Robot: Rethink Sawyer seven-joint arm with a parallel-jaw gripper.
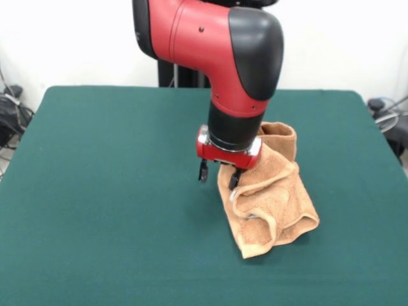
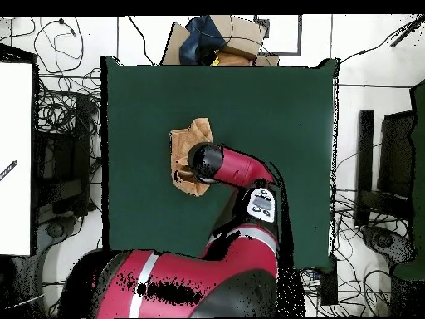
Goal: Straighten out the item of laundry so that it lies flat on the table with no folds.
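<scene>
The tan-orange towel point(image 1: 275, 199) lies crumpled in thick folds on the dark green table point(image 1: 95, 191), right of centre in the front view. My gripper point(image 1: 218, 175) hangs just above the table at the towel's left edge, jaws open. One finger point(image 1: 234, 179) touches the towel's edge and the other finger point(image 1: 203, 171) stands over bare table. In the overhead view the arm's wrist covers part of the towel point(image 2: 182, 143), which lies left of the table's point(image 2: 274, 108) middle. The gripper is hidden under the arm there. A small white tag shows in the front view.
Cables and dark gear point(image 1: 11, 111) lie off the table's side edges. In the overhead view a cardboard box point(image 2: 224, 37) sits beyond the far edge and a white panel point(image 2: 17, 158) stands at the left. Dark stands are at the right.
</scene>
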